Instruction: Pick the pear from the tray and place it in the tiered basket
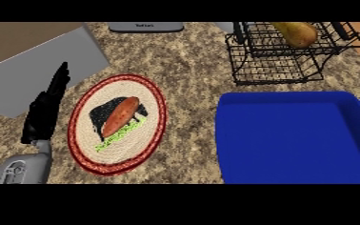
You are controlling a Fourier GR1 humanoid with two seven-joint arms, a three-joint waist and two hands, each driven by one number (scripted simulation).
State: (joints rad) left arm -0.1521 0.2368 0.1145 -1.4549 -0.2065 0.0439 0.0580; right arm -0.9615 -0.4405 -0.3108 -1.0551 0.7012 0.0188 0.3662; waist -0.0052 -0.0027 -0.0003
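The pear (296,32), yellow-brown, lies in the upper tier of the black wire tiered basket (243,62) at the back right of the counter. The blue tray (288,138) sits in front of the basket at the right, with nothing in it. My left hand (44,112) shows at the left edge, open with fingers straight and pointing up, resting apart from everything. My right hand does not show in this view.
A round woven plate (84,124) with a red rim lies at the centre left and has a dark print with a reddish-brown food (119,117) on it. A grey appliance (146,26) stands at the back edge, and a grey block (49,71) at the left.
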